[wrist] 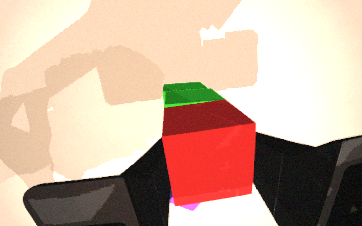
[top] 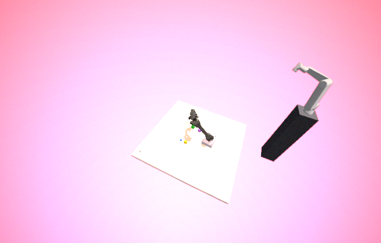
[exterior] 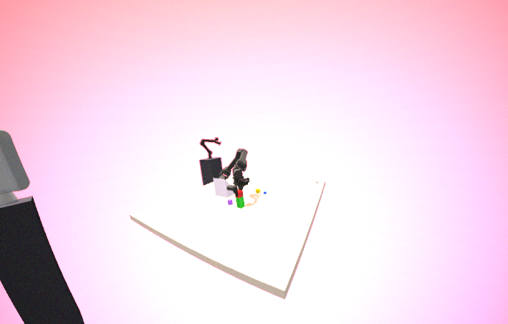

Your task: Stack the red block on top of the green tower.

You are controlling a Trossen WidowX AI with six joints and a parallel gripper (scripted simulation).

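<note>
The red block (exterior: 239, 193) (wrist: 210, 162) is held between the two fingers. My gripper (exterior: 239, 191) (wrist: 199, 136) is shut on it. The green tower (exterior: 240, 202) (wrist: 188, 95) stands upright directly below the red block in the exterior view; I cannot tell whether the two touch. In the wrist view the red block hides most of the tower. In the top view part of the tower (top: 193, 126) shows below the dark arm, and the red block is hidden.
A purple block (top: 199, 130) (exterior: 230, 201) stands close beside the tower. A yellow block (top: 185, 141) (exterior: 258, 191) and a small blue block (top: 180, 139) (exterior: 264, 192) lie farther off. The arm's pale base (top: 208, 142) (exterior: 222, 188) stands on the white table (top: 210, 178) (exterior: 248, 249).
</note>
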